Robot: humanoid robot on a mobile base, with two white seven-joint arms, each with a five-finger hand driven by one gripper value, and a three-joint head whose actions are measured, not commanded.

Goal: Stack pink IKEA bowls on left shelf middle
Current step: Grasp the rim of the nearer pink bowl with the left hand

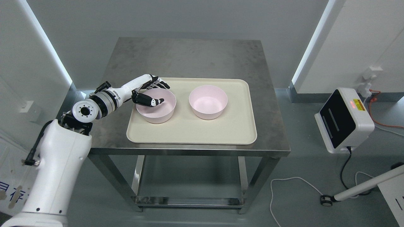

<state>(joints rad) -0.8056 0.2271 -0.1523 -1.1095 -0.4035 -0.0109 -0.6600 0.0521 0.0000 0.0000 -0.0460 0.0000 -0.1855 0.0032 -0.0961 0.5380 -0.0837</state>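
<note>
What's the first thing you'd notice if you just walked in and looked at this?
The white left robot hand reaching in over the rim of a pink bowl, thumb inside and fingers behind. That bowl sits on the left of a cream tray on a steel table, with a second pink bowl standing apart to its right.

Bowls: two, both pink, a left bowl (157, 111) and a right bowl (208, 102)
Trays: one, a cream tray (192, 134) bearing both bowls
Tables: one, a steel table (189, 58)
Robot hands: one in sight, the left hand (152, 91)
Robot arms: one in sight, the left arm (56, 164)
White boxes on the floor: one, a box (344, 121) with a dark front
Cables on the floor: three, a white cable (284, 186), a black cable (343, 170), an orange cable (377, 118)
</note>
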